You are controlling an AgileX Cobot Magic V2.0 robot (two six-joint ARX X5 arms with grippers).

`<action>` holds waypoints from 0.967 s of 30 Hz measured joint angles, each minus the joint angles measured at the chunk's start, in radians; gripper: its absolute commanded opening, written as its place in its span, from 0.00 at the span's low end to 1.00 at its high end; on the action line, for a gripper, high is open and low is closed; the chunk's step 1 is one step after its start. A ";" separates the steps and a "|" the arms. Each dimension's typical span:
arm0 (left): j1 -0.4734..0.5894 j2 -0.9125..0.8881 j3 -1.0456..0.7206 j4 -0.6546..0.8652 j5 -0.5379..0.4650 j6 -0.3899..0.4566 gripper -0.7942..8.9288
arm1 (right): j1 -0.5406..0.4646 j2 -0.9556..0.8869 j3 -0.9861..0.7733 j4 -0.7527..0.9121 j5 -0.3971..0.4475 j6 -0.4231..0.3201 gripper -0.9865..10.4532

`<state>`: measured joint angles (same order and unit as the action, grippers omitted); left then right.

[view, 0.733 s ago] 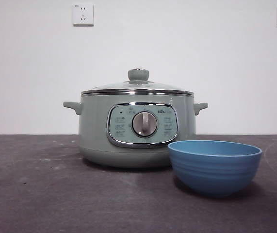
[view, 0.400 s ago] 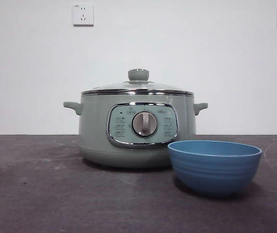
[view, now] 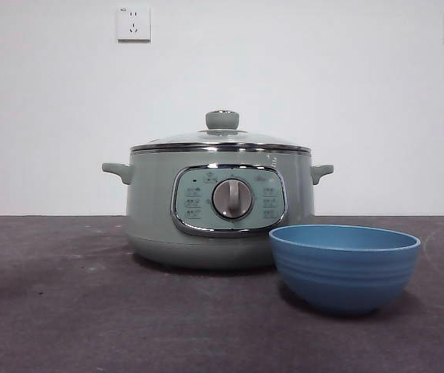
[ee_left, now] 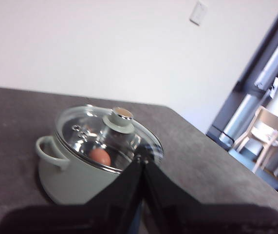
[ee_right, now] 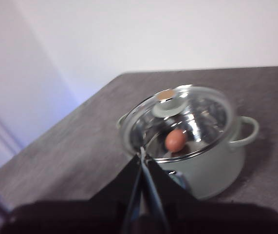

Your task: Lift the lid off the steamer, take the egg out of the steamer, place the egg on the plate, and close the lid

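Only the arms moved; lid (view: 222,137) on steamer (view: 220,206), both pincers (ee_left: 142,163) (ee_right: 142,155) clenched, apart from it.

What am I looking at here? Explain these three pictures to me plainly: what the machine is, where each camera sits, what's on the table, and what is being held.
This is a robot with two arms at a table, each ending in a gripper of two black jaws.

The front view comes from a low camera looking level across the table. It shows a pale green steamer with its glass lid on, and a blue bowl, the plate, standing nearer the camera. No arm shows in this view.

The other two pictures come from cameras on the wrists. The left gripper and the right gripper each look down on the steamer from a different side; both have their jaws shut and hold nothing. Through the lid you can see a brown egg lying inside.

Nothing has been lifted yet.
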<state>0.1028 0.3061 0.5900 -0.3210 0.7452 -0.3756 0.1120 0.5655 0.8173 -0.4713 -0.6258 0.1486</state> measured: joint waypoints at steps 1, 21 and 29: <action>0.000 0.017 0.019 -0.019 0.008 0.010 0.07 | 0.000 0.021 0.034 -0.038 -0.010 -0.022 0.08; 0.000 0.143 0.177 -0.314 -0.031 0.254 0.31 | 0.000 0.156 0.202 -0.410 -0.019 -0.281 0.30; -0.024 0.148 0.178 -0.265 0.036 0.253 0.67 | 0.000 0.159 0.202 -0.410 -0.020 -0.280 0.64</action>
<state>0.0784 0.4545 0.7681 -0.5858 0.7815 -0.1223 0.1120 0.7246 1.0191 -0.8814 -0.6456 -0.1310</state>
